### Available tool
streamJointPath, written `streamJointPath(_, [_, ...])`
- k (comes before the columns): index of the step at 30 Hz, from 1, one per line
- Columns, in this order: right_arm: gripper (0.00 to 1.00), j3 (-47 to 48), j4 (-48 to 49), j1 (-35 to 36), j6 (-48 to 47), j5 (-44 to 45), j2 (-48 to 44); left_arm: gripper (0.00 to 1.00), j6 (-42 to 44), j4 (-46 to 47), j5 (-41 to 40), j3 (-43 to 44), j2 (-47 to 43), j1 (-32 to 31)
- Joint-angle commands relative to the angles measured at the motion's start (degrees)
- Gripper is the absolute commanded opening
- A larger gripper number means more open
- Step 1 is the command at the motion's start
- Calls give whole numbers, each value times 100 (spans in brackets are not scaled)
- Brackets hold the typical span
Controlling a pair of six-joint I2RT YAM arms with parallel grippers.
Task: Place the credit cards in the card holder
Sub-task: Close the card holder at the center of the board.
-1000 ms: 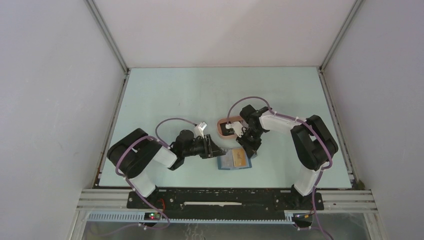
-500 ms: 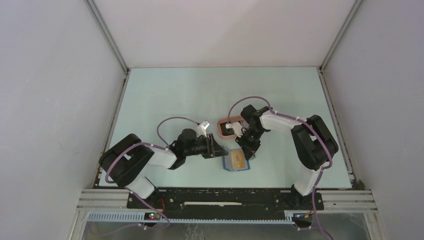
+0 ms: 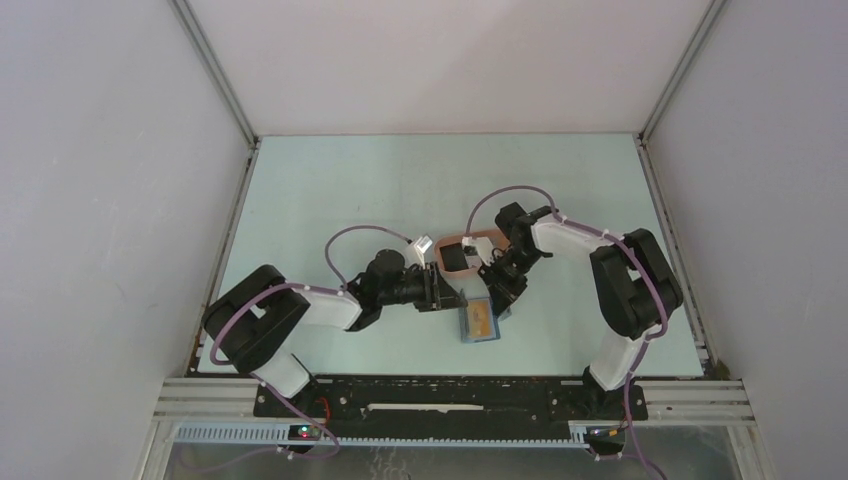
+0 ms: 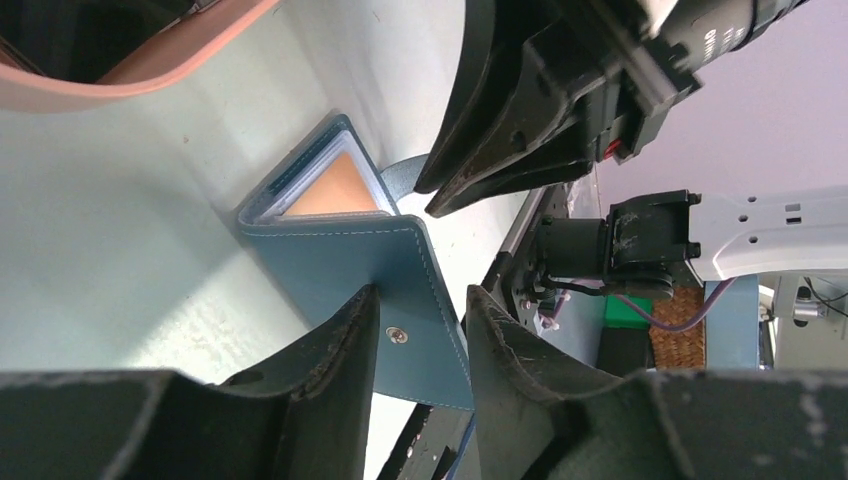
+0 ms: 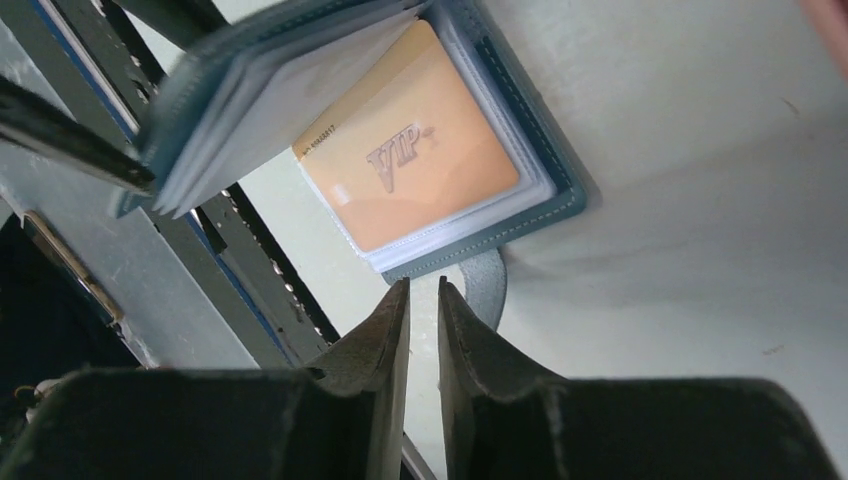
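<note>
The wallet (image 3: pixel 481 340) lies near the near edge of the table (image 3: pixel 400 180), a little right of its middle, between the 2 grippers. From above, a little of it is hidden under the arms and only 1 half shows. Its cover (image 4: pixel 350 280) stands tilted up on the left arm's side, so the outer face and the snap (image 4: pixel 397 336) face the left wrist camera. The clear sleeves (image 5: pixel 260 110) fan out between the cover and the flat half, and what they hold cannot be made out. 1 orange card (image 5: pixel 420 150), printed "VIP", lies face up in the top sleeve of the flat half. Its long axis runs roughly from the near edge toward the far edge. The tab (image 5: pixel 482 285) sticks out from under the flat half toward the right gripper (image 5: pixel 423 285).

That gripper's fingers are almost together, with a thin gap and nothing in it, and their tips are just beside the tab. The left gripper (image 4: pixel 422 292) has its fingers part way apart with the cover's snap corner in the gap. Whether they clamp it cannot be told.

Just beyond the wallet stands a pink tray (image 3: pixel 440 258) with a dark rectangle (image 3: pixel 456 257) in it, too small to identify.
</note>
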Motion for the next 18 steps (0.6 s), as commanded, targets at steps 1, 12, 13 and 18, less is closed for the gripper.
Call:
streamJointPath(1, [26,253,-262,-189,-229,-405,-457,43,74,81,102,347,105,-84])
streamJointPath(12, [38,289,-471,-729,-493,-797,-1107,43,63,81,154,687,547,-190])
streamJointPath(13, [39,290,-482,-794,-503,-817,-1155,43,65,81,158,736,619,-201])
streamJointPath(18, [39,267,-553,-1037,-590,-949,-1331,39,57,81,152,944,960,-294])
